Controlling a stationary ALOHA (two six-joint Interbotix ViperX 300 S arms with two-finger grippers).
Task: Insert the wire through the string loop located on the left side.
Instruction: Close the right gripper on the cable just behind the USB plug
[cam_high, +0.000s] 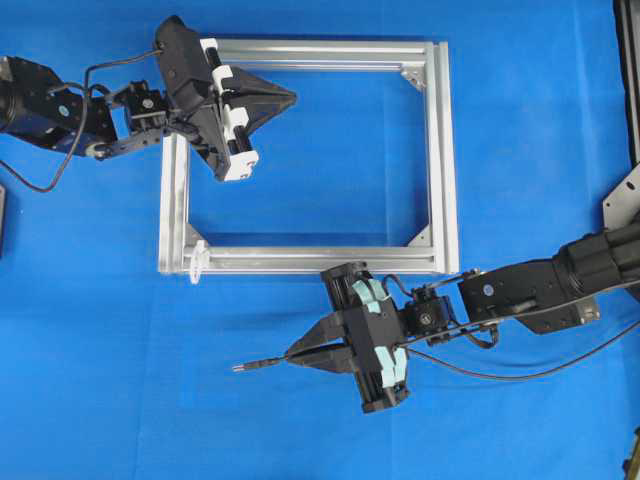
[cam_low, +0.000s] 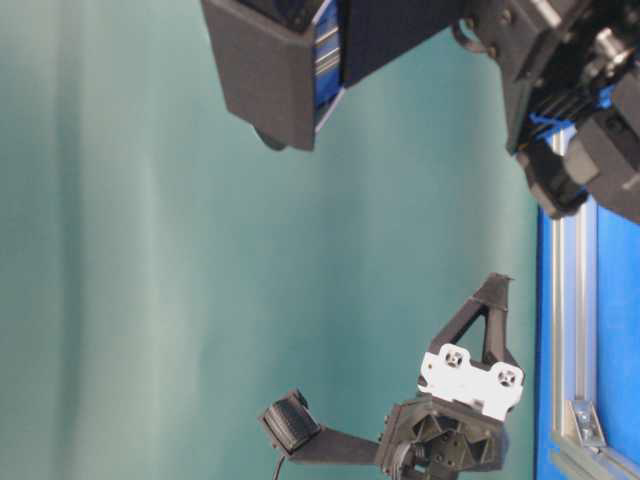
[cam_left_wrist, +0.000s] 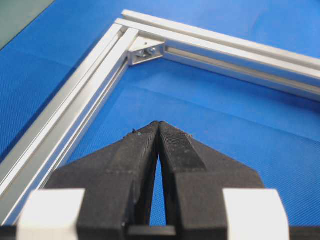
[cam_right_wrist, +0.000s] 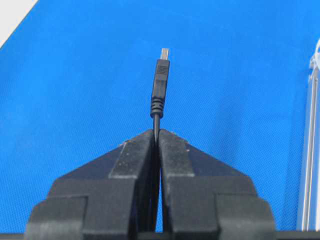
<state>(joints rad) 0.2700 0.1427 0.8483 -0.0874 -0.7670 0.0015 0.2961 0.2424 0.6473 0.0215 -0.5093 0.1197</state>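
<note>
Right gripper (cam_high: 300, 352) reaches leftward, level, clamping the wire (cam_high: 262, 365); left gripper (cam_high: 290, 97) closed.

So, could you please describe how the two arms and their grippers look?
Both arms are black with loose black cables. The left gripper has tapering black fingers on white blocks; the right gripper has the same fingers with pale teal tape on its body.

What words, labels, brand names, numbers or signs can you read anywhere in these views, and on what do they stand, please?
None can be read in any view.
The wire, the aluminium frame, the left gripper and the right gripper show no lettering.
</note>
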